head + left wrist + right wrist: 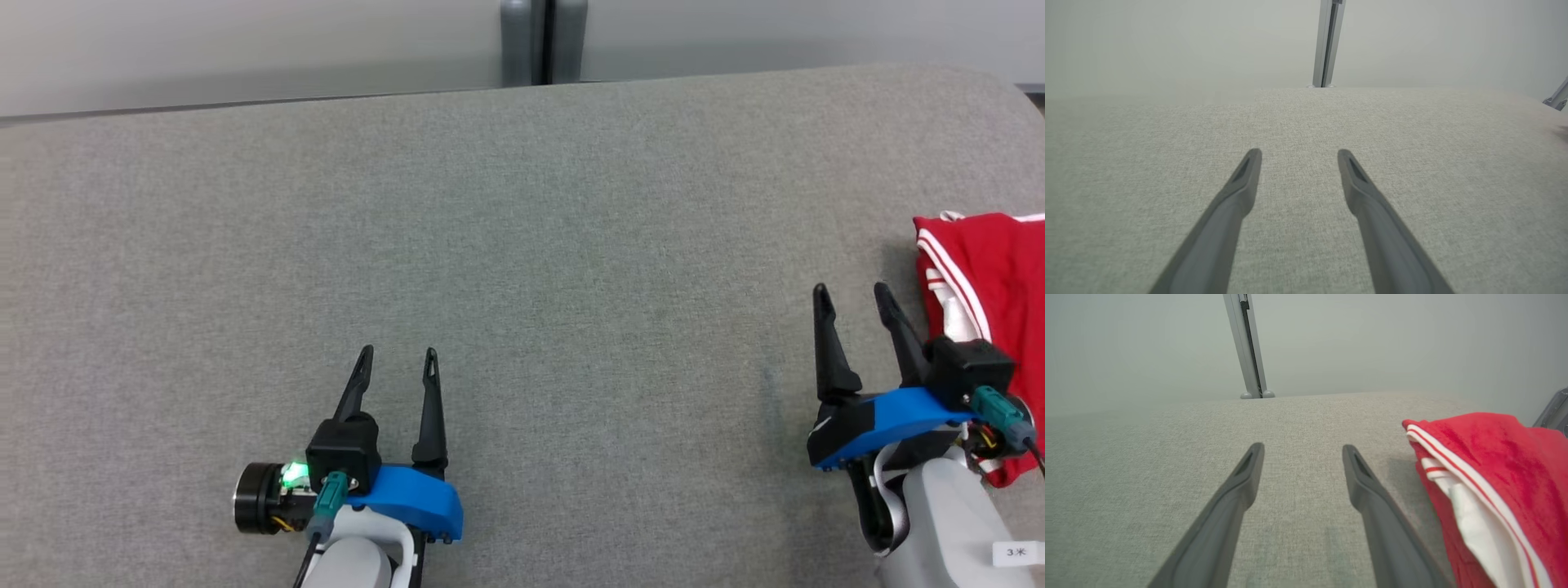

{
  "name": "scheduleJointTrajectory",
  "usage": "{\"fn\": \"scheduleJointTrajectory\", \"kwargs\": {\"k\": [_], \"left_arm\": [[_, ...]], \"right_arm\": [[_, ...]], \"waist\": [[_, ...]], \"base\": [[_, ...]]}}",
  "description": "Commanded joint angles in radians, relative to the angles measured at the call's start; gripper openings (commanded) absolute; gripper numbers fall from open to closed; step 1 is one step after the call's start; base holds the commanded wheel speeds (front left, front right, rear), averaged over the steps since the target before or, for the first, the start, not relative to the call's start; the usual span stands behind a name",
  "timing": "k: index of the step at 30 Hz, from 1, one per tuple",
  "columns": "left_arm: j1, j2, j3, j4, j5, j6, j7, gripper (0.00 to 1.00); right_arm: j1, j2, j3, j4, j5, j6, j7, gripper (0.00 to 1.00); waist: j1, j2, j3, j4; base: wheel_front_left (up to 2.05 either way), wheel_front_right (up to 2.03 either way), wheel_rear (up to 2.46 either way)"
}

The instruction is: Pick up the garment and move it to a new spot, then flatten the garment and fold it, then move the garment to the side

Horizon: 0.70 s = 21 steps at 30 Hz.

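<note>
A: Where is the garment (998, 261) lying?

B: It is lying at the far right of the grey cloth-covered surface (522, 245), running out of the head view's right edge; it is red with white stripes along its hem, and it is sitting folded, with a white layer showing between the red ones in the right wrist view (1498, 457).

A: Is anything holding it?

B: No; the right claw (851, 290) is hovering just to its left, fingers spread wide with bare grey cloth showing between them; it is gripping nothing. From its own wrist camera the right claw (1303, 447) is pointing past the fold's left side, and a strip of surface (1298, 416) is separating the nearer finger from the red cloth.

A: And the other arm?

B: The left claw (398, 353) is waiting well apart from the garment, near the bottom of the head view, left of centre; its fingers are also standing wide apart and holding nothing, which its wrist view is showing plainly (1299, 153); a green light (291, 472) is glowing on its wrist.

A: Anything beyond that?

B: A grey post (543, 41) is rising behind the surface's far edge, against a pale wall (245, 41).
</note>
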Motion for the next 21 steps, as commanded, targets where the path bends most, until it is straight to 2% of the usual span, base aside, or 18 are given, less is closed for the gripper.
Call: {"fn": "scheduleJointTrajectory", "kwargs": {"k": [1,12,21], "left_arm": [[0.009,0.0,0.007,0.001,0.001,0.0,0.0,1.0],[0.084,0.0,0.052,0.012,0.011,0.012,0.0,1.0],[0.16,0.0,0.118,0.014,0.036,-0.02,0.0,1.0]], "right_arm": [[0.02,0.001,0.003,-0.008,0.003,0.0,0.0,1.0],[0.121,0.025,0.036,-0.017,0.006,0.0,0.0,1.0],[0.183,0.026,0.073,-0.001,0.043,0.0,0.0,1.0]], "waist": [[0.0001,0.0,-0.007,0.005],[0.0001,0.0,-0.134,0.054],[0.0001,0.0,-0.237,0.073]], "base": [[0.0,0.0,0.0],[0.0,0.0,0.0],[0.0,0.0,0.0]]}}
